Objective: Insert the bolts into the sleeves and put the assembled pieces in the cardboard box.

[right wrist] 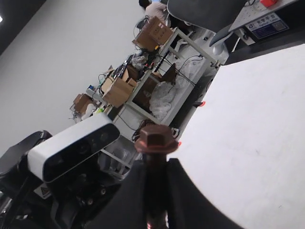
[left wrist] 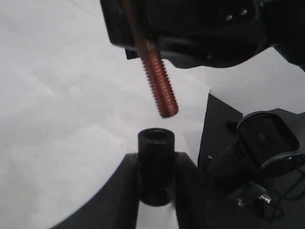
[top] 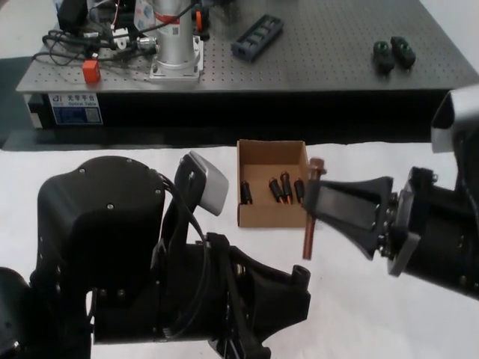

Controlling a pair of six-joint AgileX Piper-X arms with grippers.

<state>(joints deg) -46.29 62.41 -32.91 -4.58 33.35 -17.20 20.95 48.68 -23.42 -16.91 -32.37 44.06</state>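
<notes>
White sheeting is covering the worktop (top: 112, 161), and the cardboard box (top: 262, 158) is sitting near its far edge with a few assembled pieces (top: 278, 188) lying inside. The right fingers (top: 346, 203) are clamping a copper bolt (top: 307, 235) just below its hex head, holding it roughly upright beside the box's near corner. The left fingers (left wrist: 116, 195) are gripping a black sleeve (left wrist: 156, 160), bore facing up. The bolt's threaded tip is hanging just above that opening, not touching it.
</notes>
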